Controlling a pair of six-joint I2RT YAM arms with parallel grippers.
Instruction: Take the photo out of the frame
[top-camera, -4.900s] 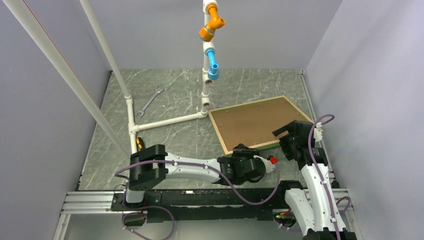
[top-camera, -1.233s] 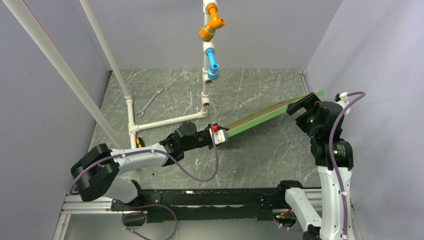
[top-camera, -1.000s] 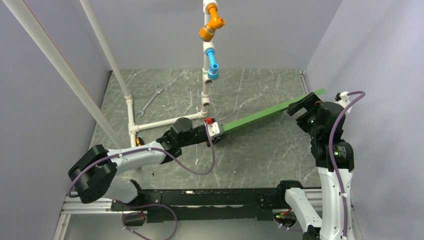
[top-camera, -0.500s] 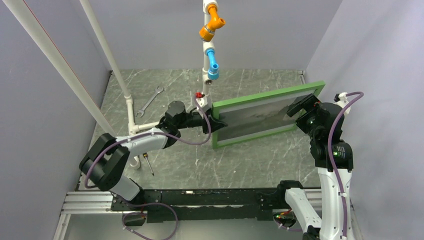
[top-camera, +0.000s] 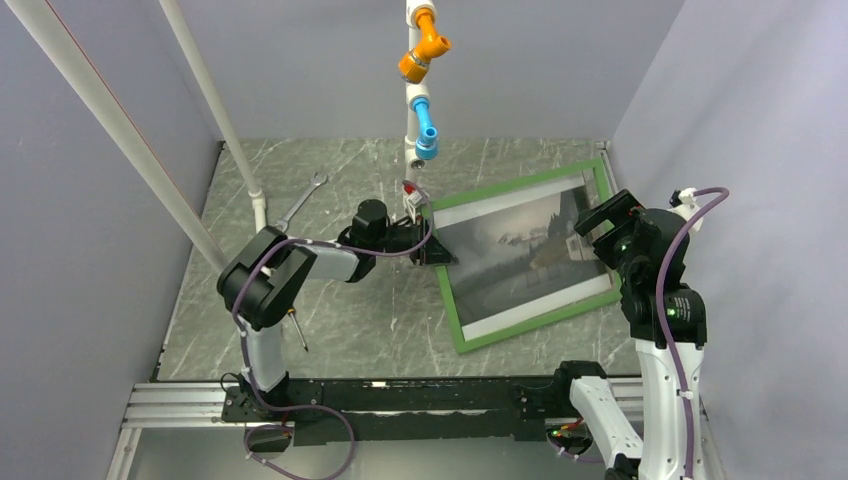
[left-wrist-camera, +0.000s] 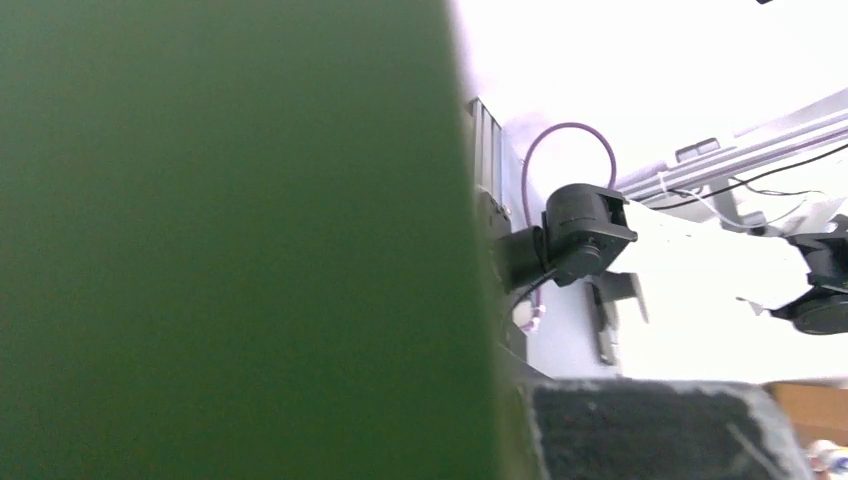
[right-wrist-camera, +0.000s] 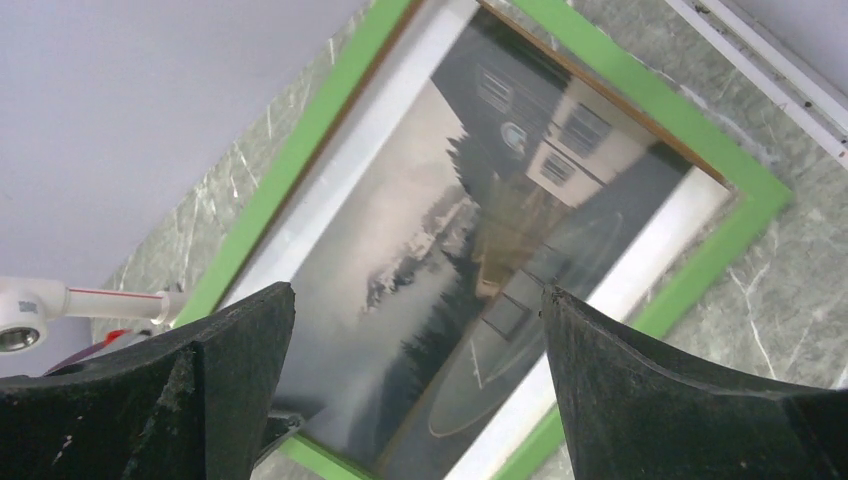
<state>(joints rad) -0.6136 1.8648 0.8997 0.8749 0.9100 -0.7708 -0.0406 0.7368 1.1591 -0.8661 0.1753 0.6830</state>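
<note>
The frame (top-camera: 545, 320), with green moulding, is held tilted off the table at the right, picture side up, its near corner towards the arms. The photo (top-camera: 510, 260) shows inside it, a grey scene with a white border. My left gripper (top-camera: 428, 245) is shut on the frame's left edge. In the left wrist view the green moulding (left-wrist-camera: 220, 240) fills the picture beside one dark pad (left-wrist-camera: 650, 430). My right gripper (top-camera: 600, 225) hovers over the frame's right side, open and empty. In the right wrist view (right-wrist-camera: 415, 390) the photo (right-wrist-camera: 430, 250) and frame (right-wrist-camera: 300, 150) lie below the spread jaws.
A white pipe stand (top-camera: 412, 150) with orange and blue fittings rises just behind the frame's far left corner. A wrench (top-camera: 300, 203) lies at the back left. A screwdriver (top-camera: 297, 328) lies near the left arm. Walls close the right and back sides.
Both grippers lifted the frame from lying back up and turned it picture side up. The right gripper has let go; the left arm swung towards the back.
</note>
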